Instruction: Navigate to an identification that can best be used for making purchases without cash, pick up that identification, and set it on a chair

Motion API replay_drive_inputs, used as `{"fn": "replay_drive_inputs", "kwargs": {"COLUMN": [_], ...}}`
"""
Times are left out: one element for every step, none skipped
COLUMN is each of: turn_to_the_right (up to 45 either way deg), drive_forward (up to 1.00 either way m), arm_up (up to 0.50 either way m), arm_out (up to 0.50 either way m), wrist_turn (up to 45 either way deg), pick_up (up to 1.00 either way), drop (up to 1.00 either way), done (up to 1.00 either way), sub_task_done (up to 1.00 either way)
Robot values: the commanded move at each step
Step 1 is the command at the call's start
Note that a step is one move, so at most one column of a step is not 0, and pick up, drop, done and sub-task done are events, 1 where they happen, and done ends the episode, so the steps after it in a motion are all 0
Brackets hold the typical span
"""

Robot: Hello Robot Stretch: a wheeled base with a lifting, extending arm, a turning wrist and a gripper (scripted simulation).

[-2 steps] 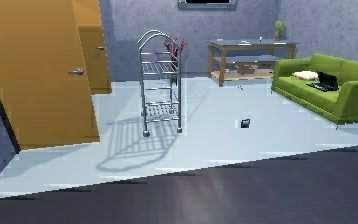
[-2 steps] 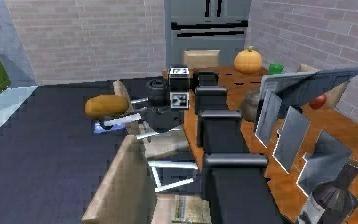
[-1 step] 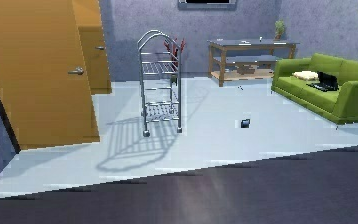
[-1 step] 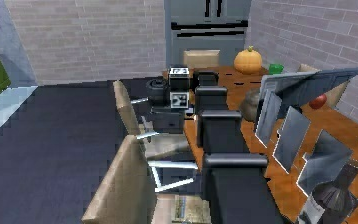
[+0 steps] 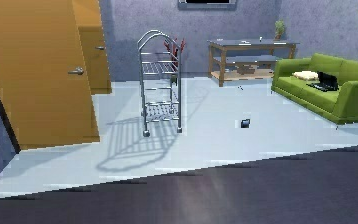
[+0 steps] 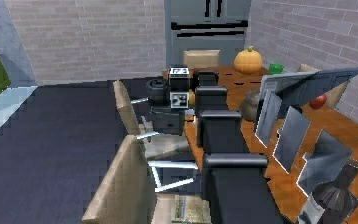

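Placement judged pending: tan chair (image 6: 127, 188) is standing lower left of arm side view, gripper (image 6: 160, 120) is hanging mid-frame against table (image 6: 230, 78) clutter, load untellable; small dark item (image 5: 245, 123), perhaps the card, is lying centre-right on forward view's floor (image 5: 207, 145).

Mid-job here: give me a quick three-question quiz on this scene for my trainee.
1. True or false: the laptop lies on the green sofa.
2. Which orange thing sits at the far end of the wooden table, in front of the fridge? A) pumpkin B) basketball C) bucket
3. Fill in: the wire rack stands to the right of a large ___ door in the forward view.
Key: 1 true; 2 A; 3 orange.
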Motion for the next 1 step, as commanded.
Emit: {"fn": "replay_drive_inputs", "kwargs": {"turn_to_the_right": [0.0], "drive_forward": [0.0], "arm_up": [-0.36], "arm_out": [0.0], "wrist_turn": [0.0], "pick_up": [0.0], "drop": [0.0], "done": [0.0], "sub_task_done": [0.0]}}
